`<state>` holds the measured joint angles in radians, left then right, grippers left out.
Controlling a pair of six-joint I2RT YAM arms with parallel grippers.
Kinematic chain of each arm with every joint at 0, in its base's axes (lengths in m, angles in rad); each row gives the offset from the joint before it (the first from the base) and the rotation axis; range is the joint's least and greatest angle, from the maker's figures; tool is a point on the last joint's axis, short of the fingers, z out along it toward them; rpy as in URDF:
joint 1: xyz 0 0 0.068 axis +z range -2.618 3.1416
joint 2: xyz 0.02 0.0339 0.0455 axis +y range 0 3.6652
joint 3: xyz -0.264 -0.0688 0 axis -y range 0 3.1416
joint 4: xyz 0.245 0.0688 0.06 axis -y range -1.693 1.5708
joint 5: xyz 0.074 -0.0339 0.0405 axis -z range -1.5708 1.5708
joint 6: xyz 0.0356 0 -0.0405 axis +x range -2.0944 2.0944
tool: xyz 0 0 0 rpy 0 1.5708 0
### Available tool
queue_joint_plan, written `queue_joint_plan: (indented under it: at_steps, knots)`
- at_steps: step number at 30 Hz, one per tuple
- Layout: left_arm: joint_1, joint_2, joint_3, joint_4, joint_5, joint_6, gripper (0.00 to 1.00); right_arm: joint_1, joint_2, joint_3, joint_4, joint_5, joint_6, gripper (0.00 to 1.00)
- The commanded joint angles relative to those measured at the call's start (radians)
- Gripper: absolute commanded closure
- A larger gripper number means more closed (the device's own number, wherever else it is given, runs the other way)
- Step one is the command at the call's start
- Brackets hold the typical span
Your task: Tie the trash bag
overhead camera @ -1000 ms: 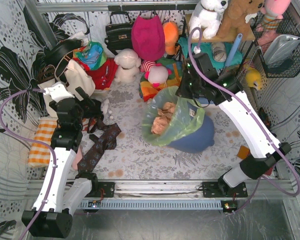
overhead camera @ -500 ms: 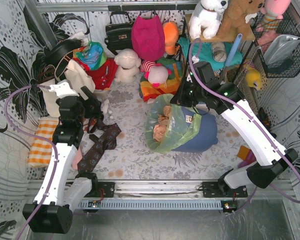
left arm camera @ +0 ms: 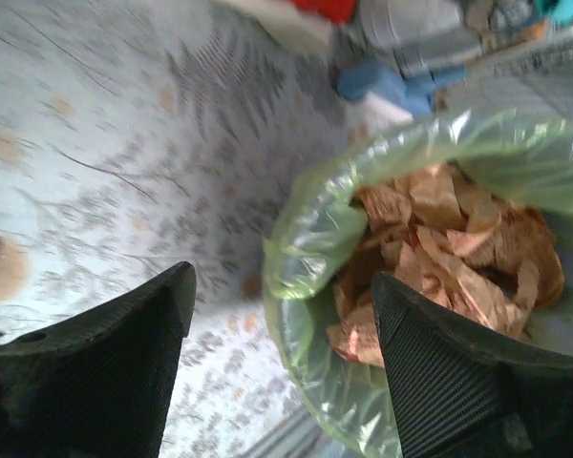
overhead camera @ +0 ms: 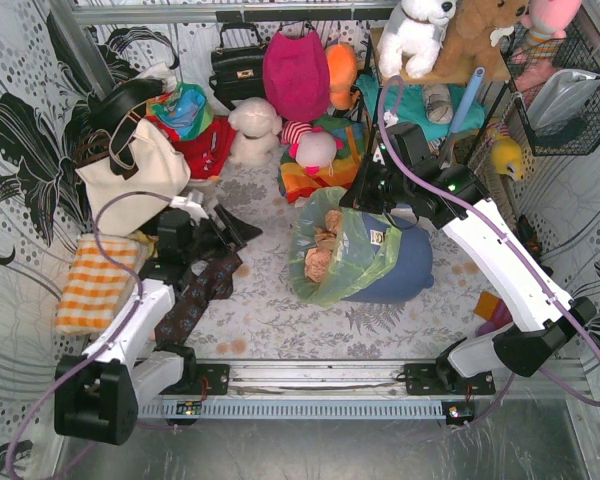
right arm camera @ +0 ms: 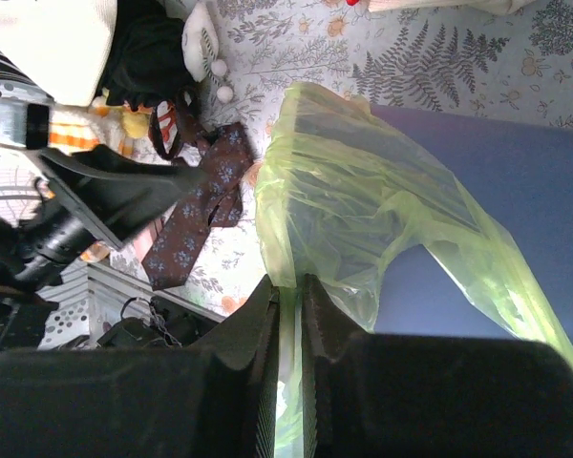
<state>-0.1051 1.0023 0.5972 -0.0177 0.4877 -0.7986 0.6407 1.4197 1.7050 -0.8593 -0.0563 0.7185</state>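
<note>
Fern-printed cloth [overhead camera: 280, 320] over the table; black-and-white flowered walls [overhead camera: 20, 130] all round. Left of frame: orange checked cloth [overhead camera: 95, 280], cream tote [overhead camera: 130, 175], brown tie [overhead camera: 195, 295]. Left gripper [overhead camera: 230, 228] low over the table, jaws wide, nothing between them, facing the bag's mouth. Centre: blue-grey bin [overhead camera: 405, 275] tilted, mouth toward the left; trash bag [overhead camera: 345, 255] lining it, tan crumpled paper [overhead camera: 320, 260] inside. Right gripper [right arm camera: 288, 296] pinched narrow on the bag's upper rim.

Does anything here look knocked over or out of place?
Yes: the blue-grey bin is tilted mid-table, its trash bag gaping sideways with crumpled paper at the rim. None seems spilled.
</note>
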Motion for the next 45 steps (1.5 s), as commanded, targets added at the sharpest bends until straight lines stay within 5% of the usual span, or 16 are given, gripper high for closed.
queue_joint_plan:
  at_steps: [1,14,21,29,45]
  knots:
    - [-0.123,0.056,-0.027,0.221,0.096,-0.107,0.18,0.002,-0.016,0.037,0.056,-0.019,0.012,1.0]
    - [-0.321,0.326,-0.153,0.59,0.045,-0.231,0.41,0.002,-0.028,0.034,0.065,-0.015,0.016,1.0]
    - [-0.341,0.367,-0.143,0.64,0.059,-0.249,0.65,0.002,-0.028,0.025,0.07,-0.019,0.019,1.0]
    - [-0.341,0.246,-0.028,0.384,0.027,-0.136,1.0,0.002,-0.036,0.039,0.04,0.006,0.011,1.0]
    - [-0.295,0.124,0.475,-0.42,-0.022,0.146,1.0,0.002,-0.098,-0.083,0.035,0.077,0.024,1.0]
